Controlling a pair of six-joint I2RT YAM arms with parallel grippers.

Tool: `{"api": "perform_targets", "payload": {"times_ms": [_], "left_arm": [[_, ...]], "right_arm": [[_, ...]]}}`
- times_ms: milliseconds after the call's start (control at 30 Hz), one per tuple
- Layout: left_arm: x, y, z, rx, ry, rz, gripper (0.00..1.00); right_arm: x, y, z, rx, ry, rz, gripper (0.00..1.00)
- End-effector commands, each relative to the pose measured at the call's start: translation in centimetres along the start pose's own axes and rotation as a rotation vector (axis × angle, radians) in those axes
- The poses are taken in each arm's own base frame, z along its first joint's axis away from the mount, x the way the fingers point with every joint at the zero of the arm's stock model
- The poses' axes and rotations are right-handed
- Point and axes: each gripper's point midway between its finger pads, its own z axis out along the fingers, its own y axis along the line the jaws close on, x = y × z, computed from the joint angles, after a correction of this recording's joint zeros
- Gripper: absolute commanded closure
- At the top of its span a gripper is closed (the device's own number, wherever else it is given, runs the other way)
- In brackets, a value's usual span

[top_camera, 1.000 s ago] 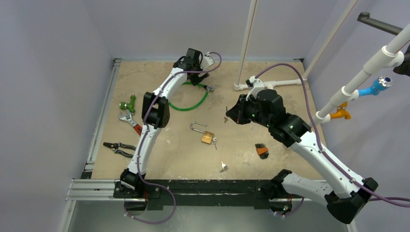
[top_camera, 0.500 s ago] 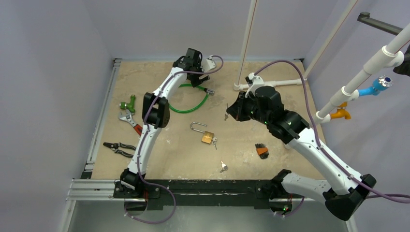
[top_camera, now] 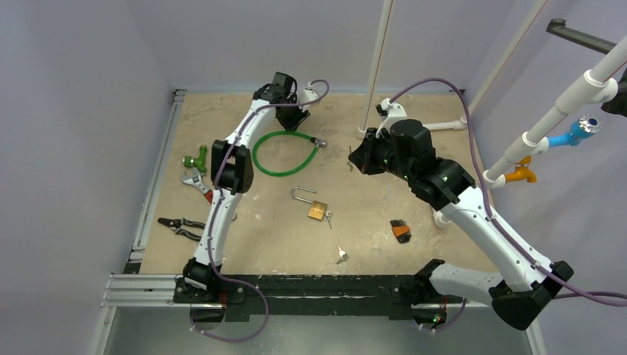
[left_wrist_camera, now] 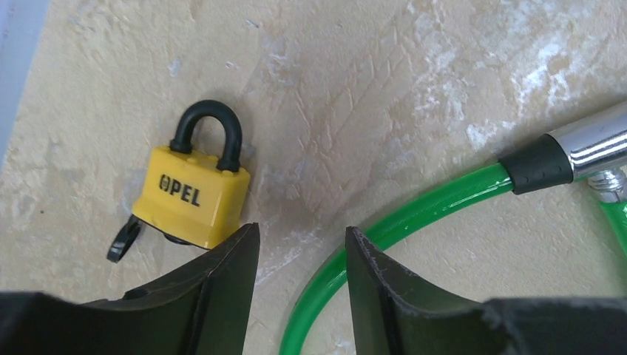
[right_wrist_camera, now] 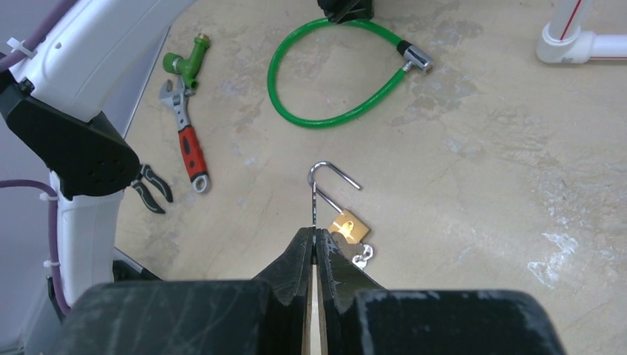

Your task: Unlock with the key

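My right gripper [top_camera: 353, 159] hangs above the table's middle, shut on a thin key [right_wrist_camera: 314, 203] that sticks out past its tips, seen edge-on. Below it lies a brass padlock [right_wrist_camera: 349, 225] with a long silver shackle [top_camera: 302, 194] and a small key ring beside its body. My left gripper [left_wrist_camera: 301, 229] is at the far back, its jaws apart with part of the green cable lock between them. A yellow padlock [left_wrist_camera: 194, 196] with a black shackle lies just left of its left finger. The green cable lock [left_wrist_camera: 414, 214] runs under the right finger.
Another loose key [top_camera: 341, 255] lies near the front edge. An orange hex-key set [top_camera: 400, 231] is at the right. A wrench [top_camera: 198, 183], pliers [top_camera: 181, 225] and a green fitting [top_camera: 196, 159] lie along the left side. White pipes [top_camera: 373, 66] rise at the back right.
My left arm has swung slightly left while its jaws narrowed, and the green cable has shifted left into a rounder loop. My right gripper has moved slightly toward the back with the key.
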Motion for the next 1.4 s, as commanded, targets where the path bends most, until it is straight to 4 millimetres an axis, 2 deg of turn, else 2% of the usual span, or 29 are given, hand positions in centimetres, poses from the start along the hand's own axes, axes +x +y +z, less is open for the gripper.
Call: {"api": "perform_targets", "payload": {"times_ms": [0,67,100,133,200,267,333,400,467,567,633,700,800,933,1000,1133,1367], "left_arm": [[-0.3,-0.3,-3.1,0.03,-0.004,-0.065,0.59],[0.1,0.4,-3.7,-0.011,-0.002,-0.082,0.64],[-0.4,0.6,-4.4,-0.021,-0.026,-0.085,0.67],[-1.4,1.0,-5.3,-0.042,-0.061,-0.094,0.67],[-4.9,2.5,-7.5,-0.098,-0.171,-0.132,0.66],[-7.5,4.2,-8.4,-0.157,-0.255,-0.159,0.65],[-8.8,6.0,-8.0,-0.262,-0.292,-0.155,0.47],[-8.8,7.1,-6.4,-0.35,-0.278,-0.115,0.28],[-8.2,7.1,-4.7,-0.375,-0.24,-0.05,0.22],[-7.8,7.1,-3.0,-0.434,-0.189,0.055,0.2],[-7.5,7.3,-2.1,-0.491,-0.16,0.148,0.25],[-8.1,8.2,-2.0,-0.593,-0.135,0.247,0.33],[-8.7,10.2,-2.3,-0.687,-0.143,0.297,0.45],[-7.0,11.3,0.1,-0.692,-0.069,0.489,0.78],[-6.0,11.4,1.4,-0.674,-0.05,0.553,1.0],[-5.0,11.2,2.3,-0.612,-0.046,0.548,1.0],[-1.7,9.0,4.0,-0.441,0.041,0.562,1.0]], "right_arm": [[-2.7,0.5,-1.0,-0.002,-0.066,-0.016,1.0],[-2.6,0.7,-0.9,-0.01,-0.062,-0.017,1.0],[-2.6,0.7,-0.8,-0.013,-0.061,-0.016,1.0],[-2.5,0.7,-0.7,-0.016,-0.059,-0.016,1.0],[-2.4,0.8,-0.5,-0.019,-0.057,-0.017,1.0],[-2.5,0.8,-0.4,-0.023,-0.056,-0.017,1.0],[-2.7,1.0,-0.5,-0.028,-0.063,-0.017,1.0],[-2.9,1.1,-0.7,-0.034,-0.073,-0.014,1.0],[-3.1,1.1,-0.8,-0.035,-0.081,-0.014,1.0],[-2.9,0.9,-1.0,-0.033,-0.085,-0.018,1.0],[-2.9,0.8,-0.9,-0.033,-0.089,-0.019,1.0],[-2.8,0.8,-1.0,-0.035,-0.09,-0.021,1.0],[-2.7,0.6,-0.9,-0.031,-0.094,-0.019,1.0],[-2.9,0.5,-1.1,-0.031,-0.103,-0.02,1.0],[-2.9,0.4,-1.2,-0.03,-0.106,-0.02,1.0],[-2.8,0.2,-1.3,-0.027,-0.108,-0.018,1.0],[-3.3,0.2,-1.4,-0.031,-0.12,-0.021,1.0]]}}
